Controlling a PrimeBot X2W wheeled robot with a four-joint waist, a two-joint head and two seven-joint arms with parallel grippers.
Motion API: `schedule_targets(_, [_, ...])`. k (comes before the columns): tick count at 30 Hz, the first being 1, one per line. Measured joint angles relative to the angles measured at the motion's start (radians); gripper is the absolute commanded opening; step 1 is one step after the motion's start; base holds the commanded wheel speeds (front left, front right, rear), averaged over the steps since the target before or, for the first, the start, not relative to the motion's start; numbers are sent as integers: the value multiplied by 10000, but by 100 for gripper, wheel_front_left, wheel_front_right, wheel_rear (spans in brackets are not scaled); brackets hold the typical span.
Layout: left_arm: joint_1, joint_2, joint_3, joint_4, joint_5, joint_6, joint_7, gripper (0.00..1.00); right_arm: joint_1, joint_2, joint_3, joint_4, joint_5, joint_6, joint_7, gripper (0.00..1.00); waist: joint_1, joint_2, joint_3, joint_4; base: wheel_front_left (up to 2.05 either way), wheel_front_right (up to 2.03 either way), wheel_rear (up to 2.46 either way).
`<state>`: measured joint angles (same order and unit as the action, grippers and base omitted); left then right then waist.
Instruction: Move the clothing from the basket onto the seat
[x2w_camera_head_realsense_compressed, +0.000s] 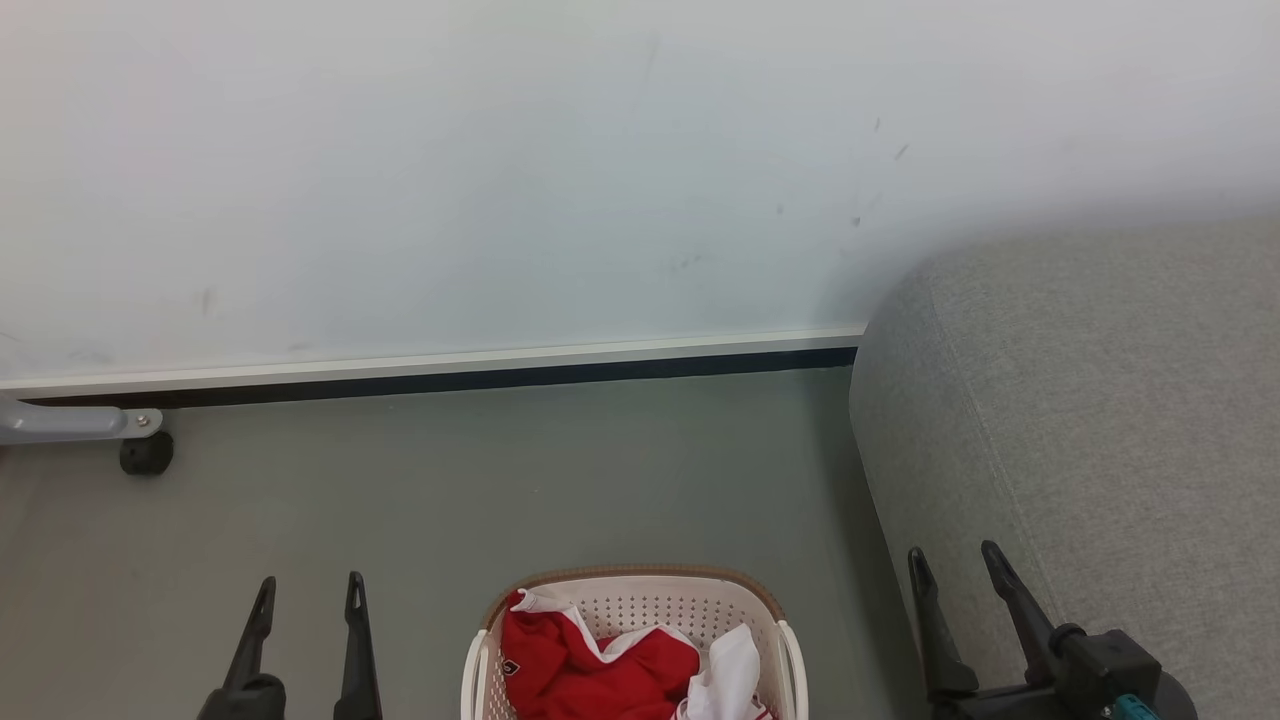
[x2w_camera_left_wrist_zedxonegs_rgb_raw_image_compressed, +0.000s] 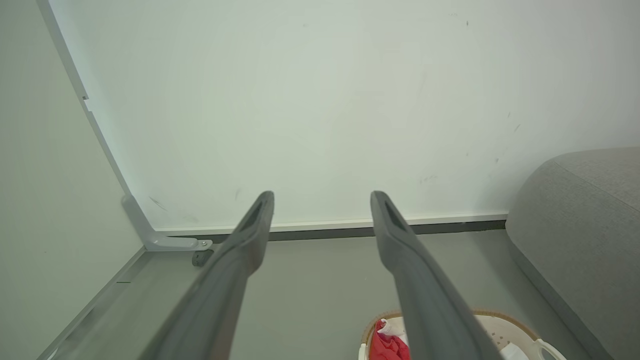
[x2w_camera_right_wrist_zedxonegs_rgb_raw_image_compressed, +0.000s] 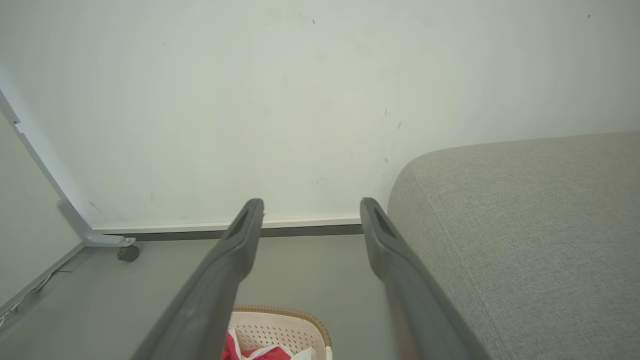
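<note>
A: Where is the clothing (x2w_camera_head_realsense_compressed: 580, 660)?

B: In the basket (x2w_camera_head_realsense_compressed: 640, 578), at the bottom centre of the head view. It is a red heap with white trim, and a white piece lies at its right. The basket stands on the grey floor (x2w_camera_head_realsense_compressed: 500, 480), with its brown rim towards the wall (x2w_camera_head_realsense_compressed: 500, 180).

A: And the seat (x2w_camera_head_realsense_compressed: 1100, 420)?

B: It takes the right side of the frame: grey fabric with a rounded corner. It is near the basket, with a strip of floor between them.

A: The pincers?

B: The left pincer (x2w_camera_head_realsense_compressed: 310, 582) is at the lower left and the right pincer (x2w_camera_head_realsense_compressed: 952, 552) at the lower right, in front of the seat's side. Whether the right one touches the fabric I cannot tell. Each has its two dark fingers spread apart with nothing between them, and both are clear of the clothing.

A: What do the wrist views add?

B: The left wrist view adds a corner at the left of the frame, where a pale panel (x2w_camera_left_wrist_zedxonegs_rgb_raw_image_compressed: 50, 175) meets the wall. A grey bracket (x2w_camera_left_wrist_zedxonegs_rgb_raw_image_compressed: 165, 243) and a dark caster (x2w_camera_left_wrist_zedxonegs_rgb_raw_image_compressed: 201, 257) sit at its foot. The basket peeks in at the bottom right, partly behind one finger. The right wrist view gives far more of the seat's top — a broad stretch across the right half with a stitched seam running down it. The basket's far rim sits at the bottom of the frame, partly behind the left-hand finger.
</note>
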<state>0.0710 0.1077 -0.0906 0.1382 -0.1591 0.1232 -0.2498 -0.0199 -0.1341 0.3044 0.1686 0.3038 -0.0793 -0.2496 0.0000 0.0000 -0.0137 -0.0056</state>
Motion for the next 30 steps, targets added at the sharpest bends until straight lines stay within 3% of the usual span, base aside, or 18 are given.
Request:
schedule_targets(19, [154,-75,19,-98,0,-104,0,100,112,2,-151,-190,-59,17,-19,100,0,0,313,-31,0,0,0])
schedule_targets(30, [-443,-102,-612,-174,320,-585,0,100,-250,-109,-426,-704,-171,61,-40,100,1,0,1421,-93,0,0,0])
